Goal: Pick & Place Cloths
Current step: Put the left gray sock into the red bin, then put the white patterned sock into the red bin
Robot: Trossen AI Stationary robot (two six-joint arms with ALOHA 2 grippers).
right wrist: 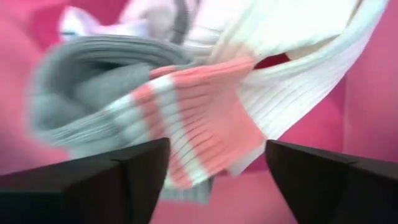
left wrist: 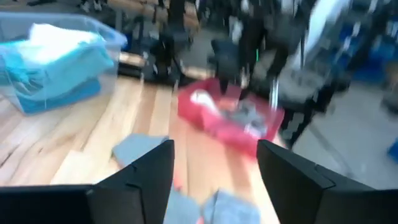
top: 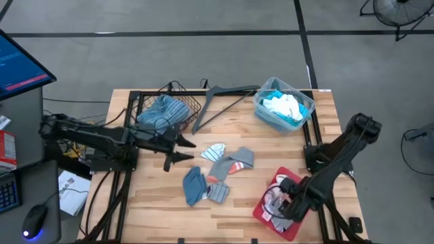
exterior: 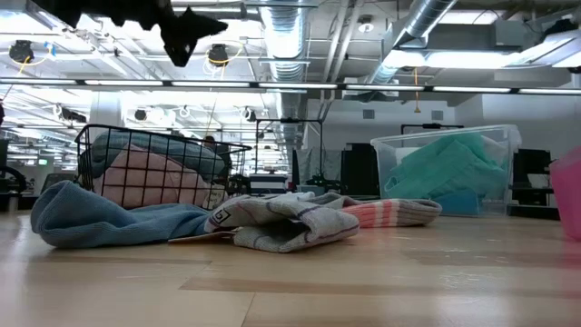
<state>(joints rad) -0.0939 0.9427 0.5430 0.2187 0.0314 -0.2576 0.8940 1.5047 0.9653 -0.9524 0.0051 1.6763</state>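
Several small cloths lie flat in a loose group mid-table: a grey sock with orange trim (top: 237, 161), a white and blue one (top: 215, 152), and blue ones (top: 195, 184). My left gripper (top: 184, 150) hangs open above the table just left of them, pointing at them (left wrist: 214, 180). My right gripper (top: 290, 205) stands open, pointing down over the red tray (top: 266, 209). Under it a grey sock with pink and white stripes (right wrist: 180, 118) and a white ribbed cloth (right wrist: 298, 68) lie in the tray. Nothing is held between its fingers.
A wire basket (top: 182, 103) with a blue striped cloth stands at the far left. A clear bin (top: 306, 108) of turquoise and white cloths stands at the far right. A dark hanger (top: 227, 95) lies between them. Bare wood runs along the near edge.
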